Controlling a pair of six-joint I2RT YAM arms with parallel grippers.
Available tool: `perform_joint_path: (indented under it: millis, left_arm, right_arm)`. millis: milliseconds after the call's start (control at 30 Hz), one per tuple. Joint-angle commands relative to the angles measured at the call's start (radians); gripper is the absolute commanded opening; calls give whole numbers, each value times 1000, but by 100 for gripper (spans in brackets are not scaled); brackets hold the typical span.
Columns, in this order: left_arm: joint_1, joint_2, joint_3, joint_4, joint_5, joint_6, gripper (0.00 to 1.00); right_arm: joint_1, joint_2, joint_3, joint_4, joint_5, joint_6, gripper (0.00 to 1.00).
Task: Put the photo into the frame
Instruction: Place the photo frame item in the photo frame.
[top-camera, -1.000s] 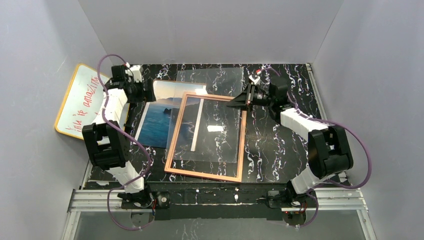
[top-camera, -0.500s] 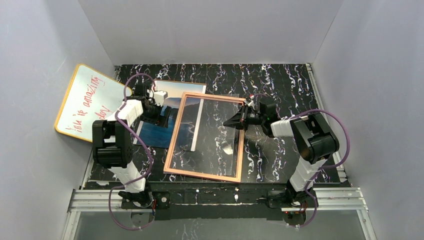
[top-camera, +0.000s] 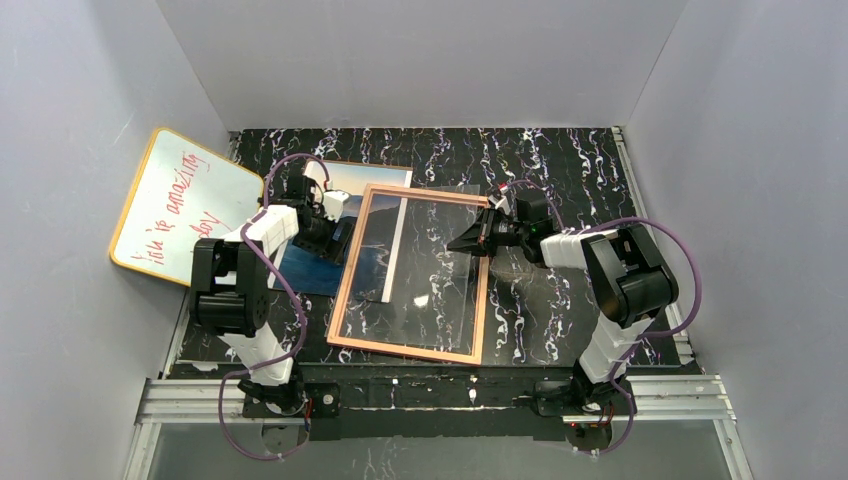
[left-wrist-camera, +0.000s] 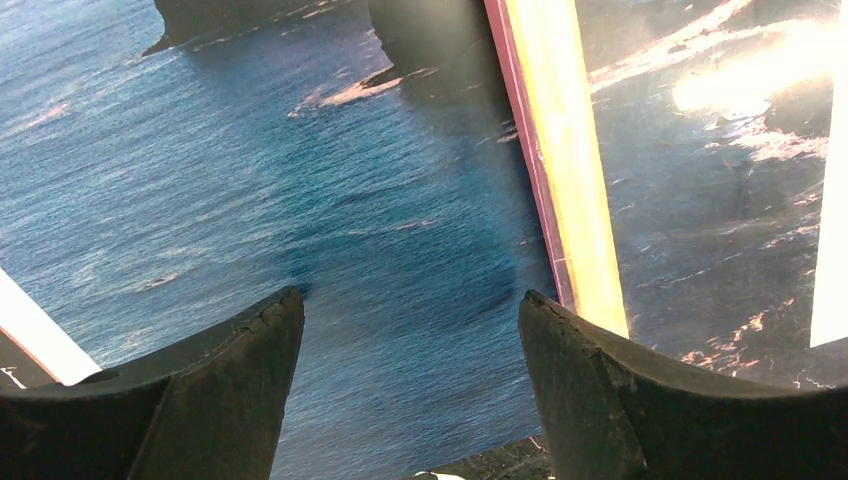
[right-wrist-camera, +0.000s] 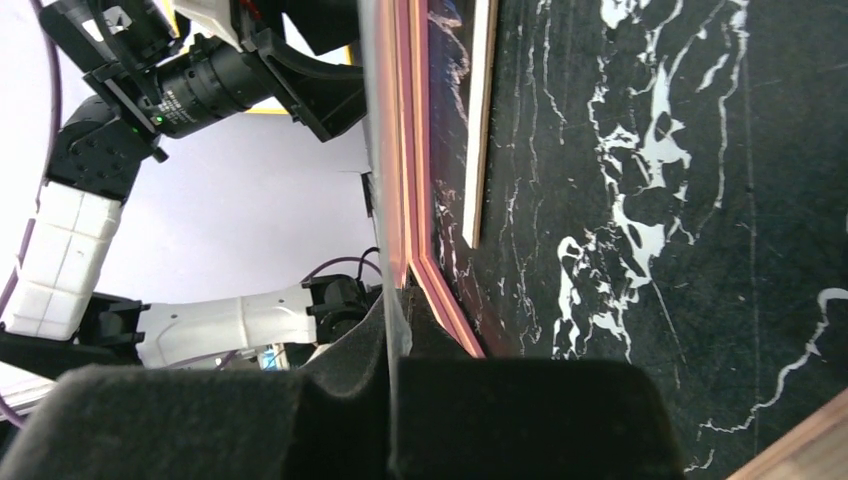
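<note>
At the right rail of the frame (top-camera: 405, 350), my right gripper (top-camera: 458, 244) is clamped on the clear pane (top-camera: 430, 270). Left and slightly farther, my left gripper (left-wrist-camera: 410, 310) hangs spread above the photo (left-wrist-camera: 250, 180), which lies part-tucked under the frame; I'd slide it rightward, flat.

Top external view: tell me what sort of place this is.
Probably a lab robot test cell: plain grey walls box in a black marbled tabletop, and an aluminium mounting rail runs along its near edge.
</note>
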Motion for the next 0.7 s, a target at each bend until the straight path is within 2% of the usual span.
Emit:
perform_joint_path:
  millis: [0,100,333,667]
  left_arm:
    - [-5,-9,-14,-7,-5,10,76]
    - [-5,-15,-14,-6,-8,8,77]
    - [-5,-31,16,-26,-7,5,88]
    - [-5,-16,35,-35,-8,0,89]
  right_arm:
    - [-4,15,35,-46,18,-56,1]
    - [-7,23,47,-103,19,-96,1]
    - [-31,4,50,-192,29,-175,1]
    - [-34,5,53,-193,34,-178,1]
